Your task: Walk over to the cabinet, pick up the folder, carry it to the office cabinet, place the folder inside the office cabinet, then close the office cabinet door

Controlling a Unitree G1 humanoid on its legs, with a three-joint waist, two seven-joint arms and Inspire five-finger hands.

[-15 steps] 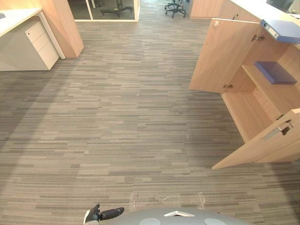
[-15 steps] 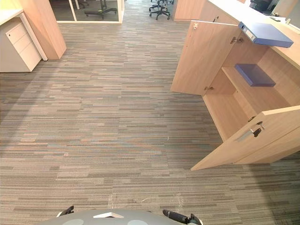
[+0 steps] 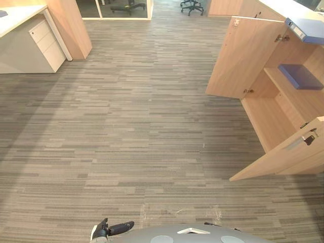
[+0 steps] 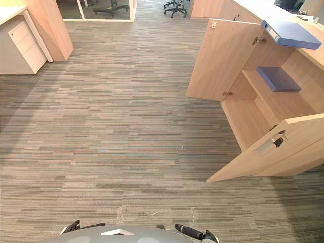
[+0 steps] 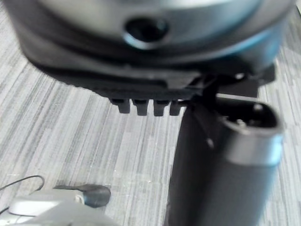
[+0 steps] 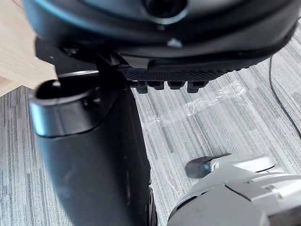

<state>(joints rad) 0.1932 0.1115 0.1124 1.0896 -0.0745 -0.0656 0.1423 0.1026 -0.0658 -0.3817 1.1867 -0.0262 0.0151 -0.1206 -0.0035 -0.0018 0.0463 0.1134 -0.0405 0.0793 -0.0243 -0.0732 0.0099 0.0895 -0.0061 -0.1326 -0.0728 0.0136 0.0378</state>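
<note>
A blue folder (image 3: 306,29) lies flat on top of the wooden office cabinet (image 3: 243,55) at the right. Both cabinet doors stand open; the near door (image 3: 283,157) juts out over the carpet. A second blue folder (image 4: 277,78) lies on the shelf inside. In the left wrist view my left hand (image 5: 221,165) hangs over the carpet with its thumb straight, holding nothing. My right hand (image 6: 89,155) hangs the same way in the right wrist view, close to the wooden door. Both hands are far from the folders.
A white drawer unit (image 3: 43,43) stands under a desk at the far left, beside a wooden panel (image 3: 71,25). Office chairs (image 3: 191,5) stand at the back. Striped grey carpet (image 3: 142,126) stretches between me and the cabinet.
The whole picture has shifted slightly, so the camera has moved a little. The folders, the cabinet doors and both hands stand as before.
</note>
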